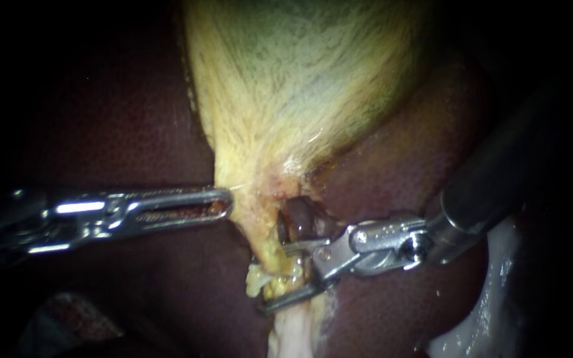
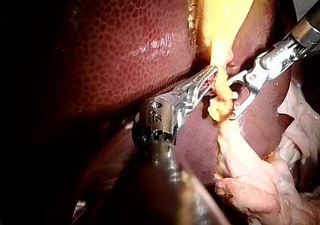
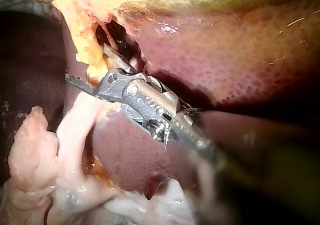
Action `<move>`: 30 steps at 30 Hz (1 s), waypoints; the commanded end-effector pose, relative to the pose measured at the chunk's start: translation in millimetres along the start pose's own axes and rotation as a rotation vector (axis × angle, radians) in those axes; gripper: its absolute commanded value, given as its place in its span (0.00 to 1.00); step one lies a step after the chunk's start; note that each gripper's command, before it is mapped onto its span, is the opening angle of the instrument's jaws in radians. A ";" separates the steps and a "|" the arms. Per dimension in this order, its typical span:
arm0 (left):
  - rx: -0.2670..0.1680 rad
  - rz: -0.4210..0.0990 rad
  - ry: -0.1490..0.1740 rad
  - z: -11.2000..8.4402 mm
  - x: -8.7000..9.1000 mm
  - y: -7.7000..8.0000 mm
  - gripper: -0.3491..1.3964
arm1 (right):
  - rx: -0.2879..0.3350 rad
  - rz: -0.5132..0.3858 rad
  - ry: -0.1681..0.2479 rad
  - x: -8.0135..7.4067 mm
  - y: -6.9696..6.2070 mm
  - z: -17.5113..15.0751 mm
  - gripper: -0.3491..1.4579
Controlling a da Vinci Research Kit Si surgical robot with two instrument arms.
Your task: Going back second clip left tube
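Observation:
The yellow-green gallbladder (image 1: 300, 79) narrows downward into a yellow neck and a thin tube (image 1: 268, 260). My left instrument (image 1: 225, 202) comes in level from the left, its jaws shut on the edge of that neck; the left wrist view shows the same grip (image 2: 212, 79). My right instrument (image 1: 272, 277) enters from the upper right. Its jaws stand open astride the tube, one above and one below, and do not press on it. The right wrist view shows these open jaws (image 3: 90, 65) against the yellow tissue (image 3: 92, 60). I make out a pale clip across the tube.
Dark red liver (image 1: 121, 119) surrounds the gallbladder on both sides. A dark opening (image 1: 300, 219) lies behind the tube, just above my right instrument's upper jaw. Pale fatty tissue (image 1: 293, 331) hangs below the tube, and more of it lies at the lower right (image 1: 492, 292).

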 end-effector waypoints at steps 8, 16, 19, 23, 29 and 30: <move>0.000 0.000 0.000 -0.1 0.0 0.0 0.00 | -0.037 -0.026 0.004 0.2 -0.8 -4.2 0.52; 0.000 0.001 0.000 0.0 0.1 0.1 0.00 | -0.067 -0.037 0.005 0.6 -1.3 -8.0 0.52; 0.001 0.001 0.000 -0.1 0.1 0.1 0.00 | -0.063 -0.053 0.005 1.3 -1.4 -9.7 0.52; 0.001 0.001 0.000 0.0 0.1 0.2 0.00 | -0.053 -0.072 0.006 2.4 -1.9 -12.4 0.52; 0.000 0.002 -0.001 0.4 0.3 0.4 0.00 | -0.046 -0.104 0.006 3.9 -2.9 -14.5 0.52; -0.001 0.003 -0.001 0.5 0.3 0.5 0.00 | -0.046 -0.108 0.006 4.1 -3.0 -14.6 0.52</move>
